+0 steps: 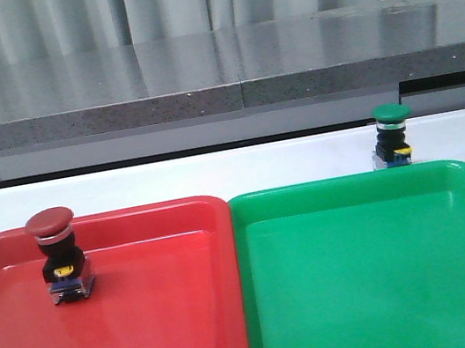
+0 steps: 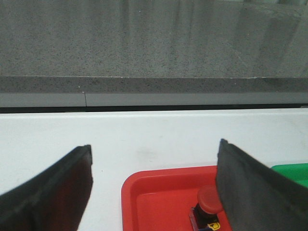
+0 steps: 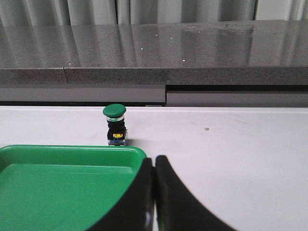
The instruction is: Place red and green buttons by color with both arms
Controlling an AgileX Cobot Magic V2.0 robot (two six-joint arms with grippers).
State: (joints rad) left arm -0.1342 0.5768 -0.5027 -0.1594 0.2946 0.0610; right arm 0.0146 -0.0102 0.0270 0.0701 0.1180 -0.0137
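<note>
Green button [image 3: 114,124] stands beyond closed right gripper [image 3: 154,192].

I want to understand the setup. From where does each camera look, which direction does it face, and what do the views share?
Front view: faces forward over the red tray and green tray; no arm shows.
Left wrist view: faces forward from the left arm; open left tool, red button.
Right wrist view: faces forward from the right arm; shut right tool, green button on the table.
Each button also shows in the front view.
</note>
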